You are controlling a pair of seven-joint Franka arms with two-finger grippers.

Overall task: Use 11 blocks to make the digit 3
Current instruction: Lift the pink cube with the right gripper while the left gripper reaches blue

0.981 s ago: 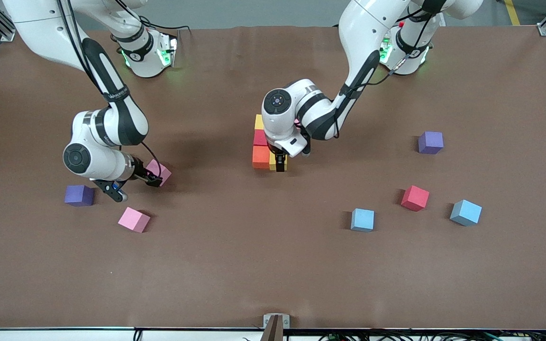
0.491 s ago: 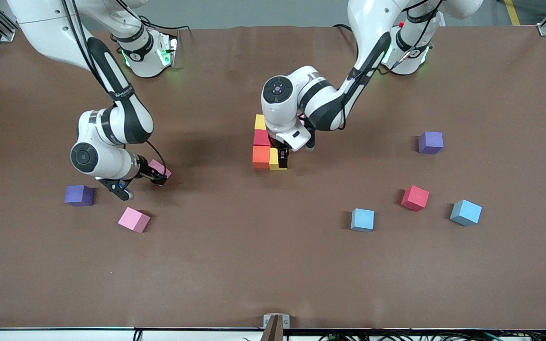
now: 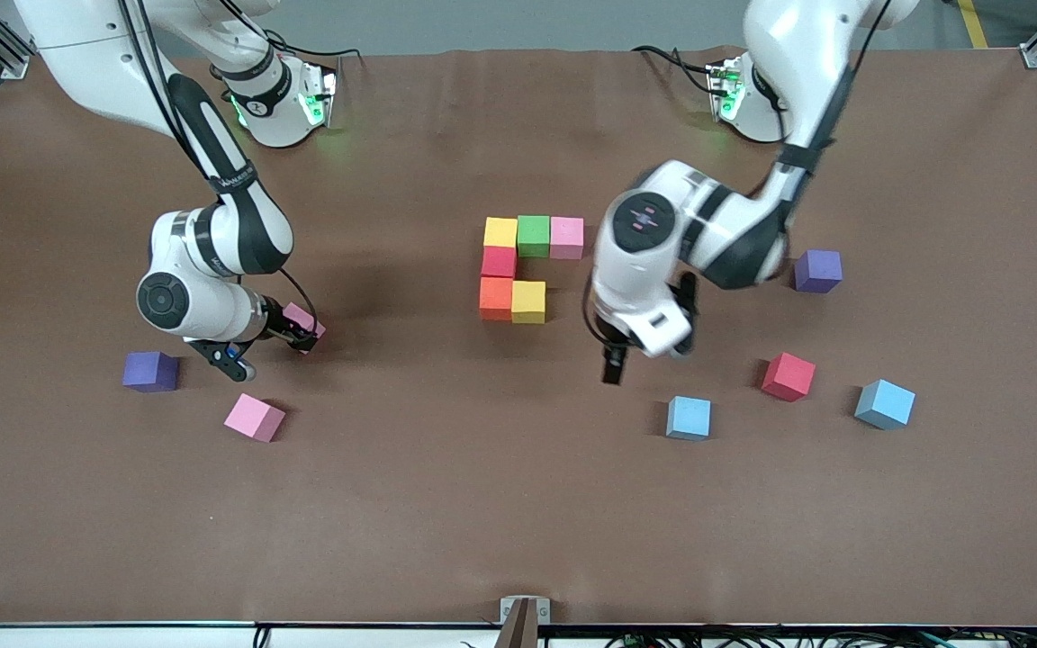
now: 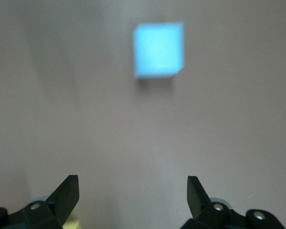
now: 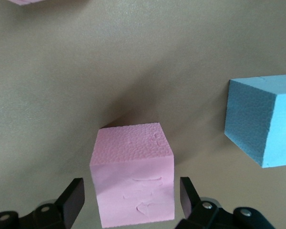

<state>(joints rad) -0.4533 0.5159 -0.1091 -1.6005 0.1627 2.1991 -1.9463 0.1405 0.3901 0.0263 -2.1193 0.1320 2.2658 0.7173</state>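
Observation:
Six of the blocks touch mid-table as part of the digit 3: yellow [image 3: 500,232], green [image 3: 533,235], pink [image 3: 566,237], red [image 3: 499,261], orange [image 3: 495,298] and yellow [image 3: 528,301]. My right gripper [image 3: 301,337] [image 5: 132,193] is open around a loose pink block [image 3: 301,317] [image 5: 132,176], with a thin gap on each side. Another pink block [image 3: 254,417] lies nearer the camera. My left gripper [image 3: 613,364] [image 4: 132,191] hangs open and empty over bare table, just short of a light blue block [image 3: 689,418] [image 4: 158,50]. A red block [image 3: 788,376] and a second light blue one [image 3: 885,403] lie beside it.
One purple cube [image 3: 150,371] sits beside the right gripper toward the right arm's end. Another [image 3: 817,271] sits toward the left arm's end. In the right wrist view a cube that shows blue [image 5: 262,119] stands close to the pink block.
The left arm left the figure and swung toward its own end, uncovering the green and pink blocks. The right gripper's fingers have drawn in around the pink block.

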